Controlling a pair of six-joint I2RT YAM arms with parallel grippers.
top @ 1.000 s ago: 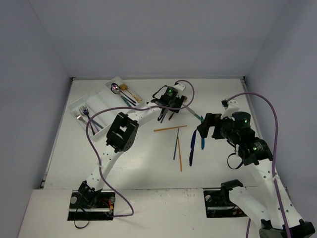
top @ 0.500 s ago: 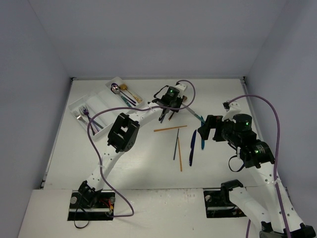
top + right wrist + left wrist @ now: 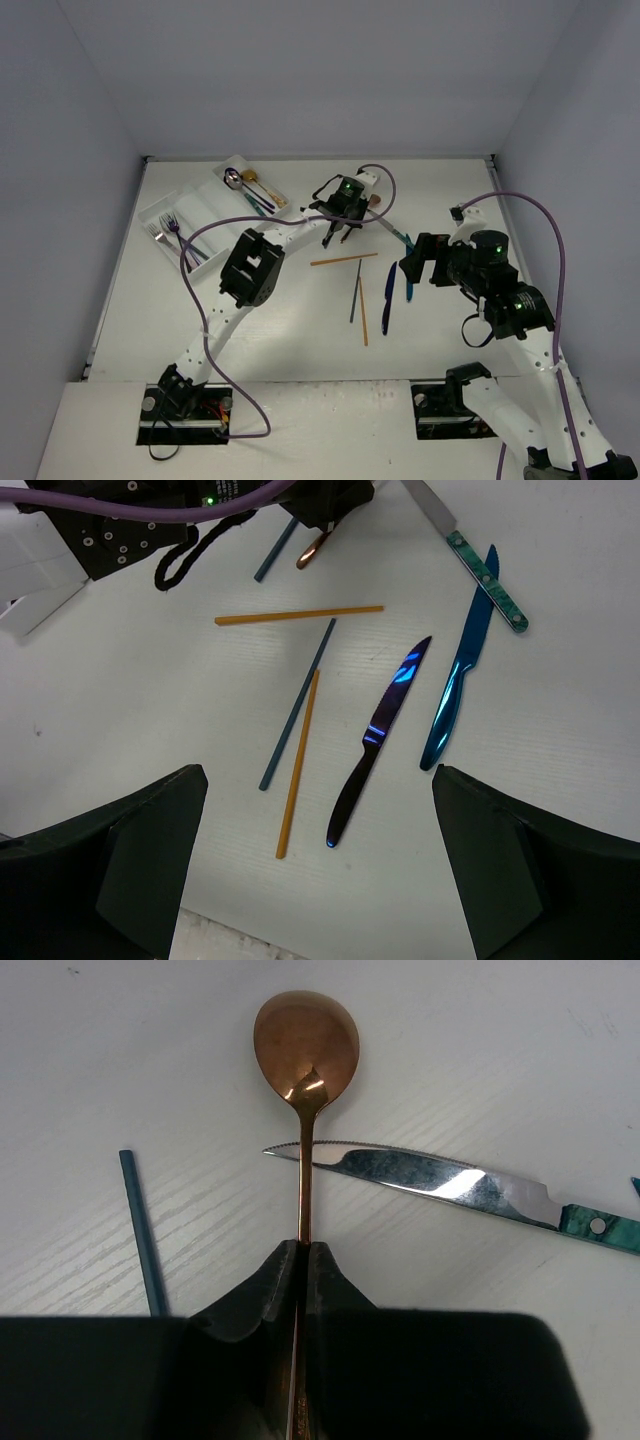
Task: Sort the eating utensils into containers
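The left gripper (image 3: 303,1252) is closed tight on the thin handle of the copper spoon (image 3: 306,1045), its two black fingers pressed together with the handle between them. The spoon's bowl points away from the fingers, and its neck crosses the blade of a teal-handled knife (image 3: 440,1178) near the tip. A blue chopstick (image 3: 140,1230) lies just left of the spoon.

Nearer the arms' bases than the spoon lie two gold chopsticks (image 3: 300,614), a second blue chopstick (image 3: 298,705), a purple knife (image 3: 380,740) and a blue knife (image 3: 455,695). The right gripper (image 3: 317,860) hangs above them, jaws spread wide and holding nothing. Well to the left of the spoon, the tray (image 3: 150,215) holds forks (image 3: 165,232) and spoons (image 3: 240,180).

The table (image 3: 500,1040) is matt white, closed in by plain pale grey walls (image 3: 300,70) on three sides.

A second ago the left fingers stood apart around the spoon. The loose utensils lie as they did then.
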